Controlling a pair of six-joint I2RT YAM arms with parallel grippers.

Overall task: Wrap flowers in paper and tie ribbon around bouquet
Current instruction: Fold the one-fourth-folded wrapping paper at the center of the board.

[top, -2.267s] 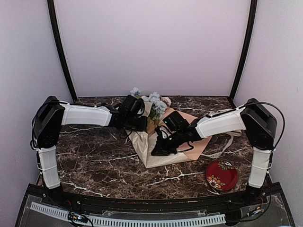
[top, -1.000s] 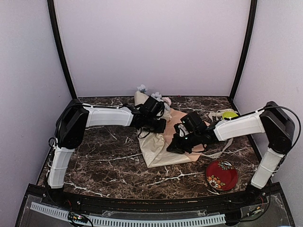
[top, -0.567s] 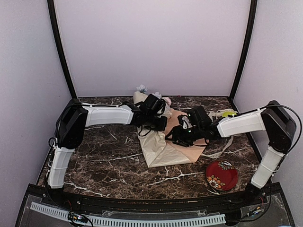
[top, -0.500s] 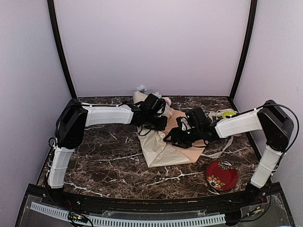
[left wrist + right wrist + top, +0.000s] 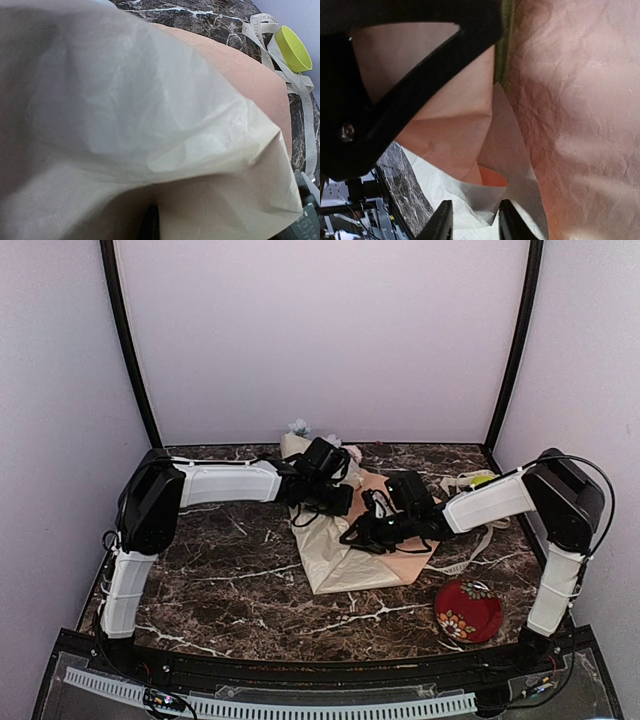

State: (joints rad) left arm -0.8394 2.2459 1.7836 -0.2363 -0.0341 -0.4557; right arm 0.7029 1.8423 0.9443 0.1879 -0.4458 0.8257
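Observation:
The cream paper [image 5: 345,560] lies on the table, its peach side [image 5: 405,565] facing up on the right. It is folded loosely over the flowers [image 5: 300,427] into a flat bouquet, and only a few blooms peek out at the back edge. My left gripper [image 5: 340,502] is shut on the paper's lifted left flap [image 5: 150,125]. That flap drapes over almost all of the left wrist view, where just a dark finger sliver [image 5: 150,227] shows. My right gripper [image 5: 350,535] stands open, its fingers straddling a folded corner of the paper [image 5: 485,192]. The ribbon [image 5: 462,565] lies loose at the right.
A lime-green round thing [image 5: 485,480] sits among the ribbon loops [image 5: 300,85] at the back right. A red patterned dish [image 5: 468,610] is near the front right. Purple walls and black posts close in the table on three sides.
My right gripper let go, slid toward the back over the paper, and now has its jaws round a folded corner. My left gripper earlier carried the flap rightward and has since held still.

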